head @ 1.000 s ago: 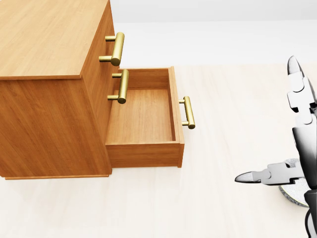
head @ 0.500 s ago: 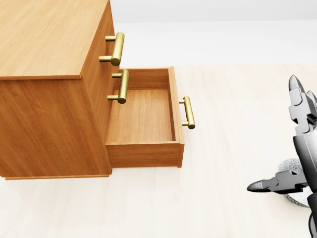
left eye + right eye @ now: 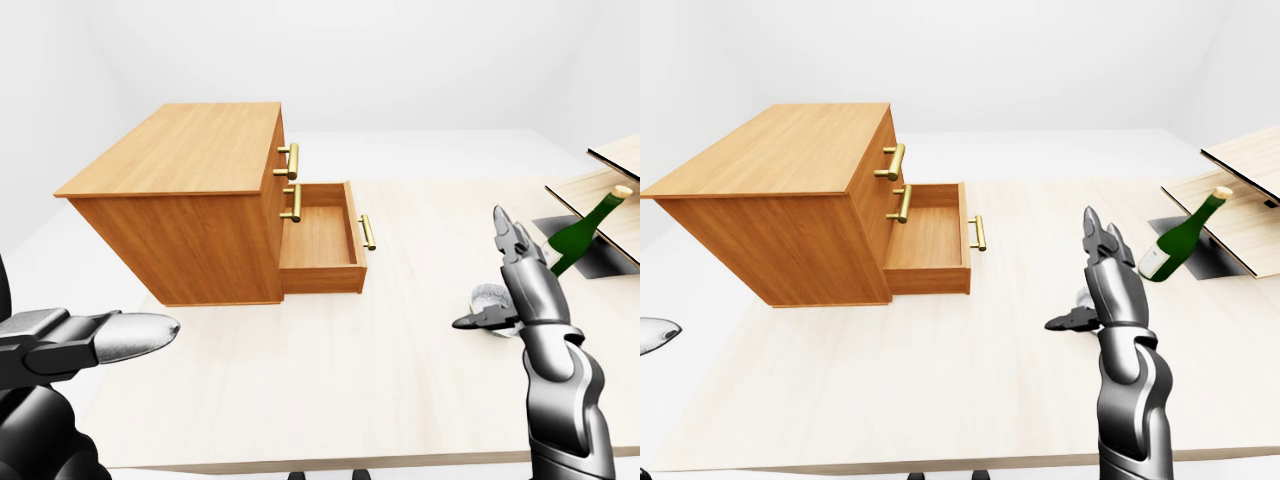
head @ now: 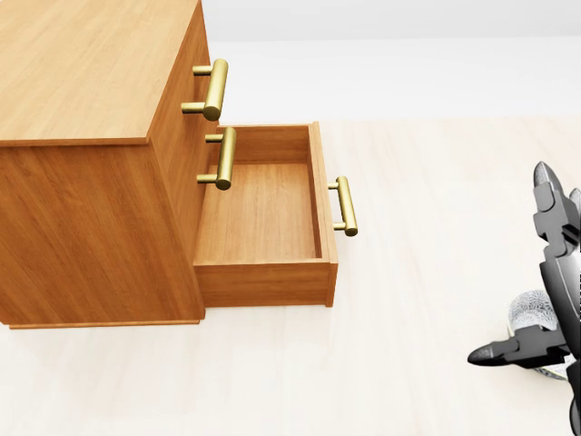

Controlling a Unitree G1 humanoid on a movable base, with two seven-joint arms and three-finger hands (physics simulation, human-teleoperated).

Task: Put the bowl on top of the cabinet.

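Left-eye view: your right hand stands spread at the bowl, toward the table's right edge, well apart from the cabinet; head view: it has dropped lower over the bowl, so grasping likely comes next; right-eye view: the hand mostly hides the bowl.

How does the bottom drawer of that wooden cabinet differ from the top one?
The bottom drawer is pulled out, its bare inside showing; the top drawer is shut flush in the cabinet. The bottom drawer's handle sits farther right in the head view than the top drawer's handle. Both are the same wood with gold bar handles.
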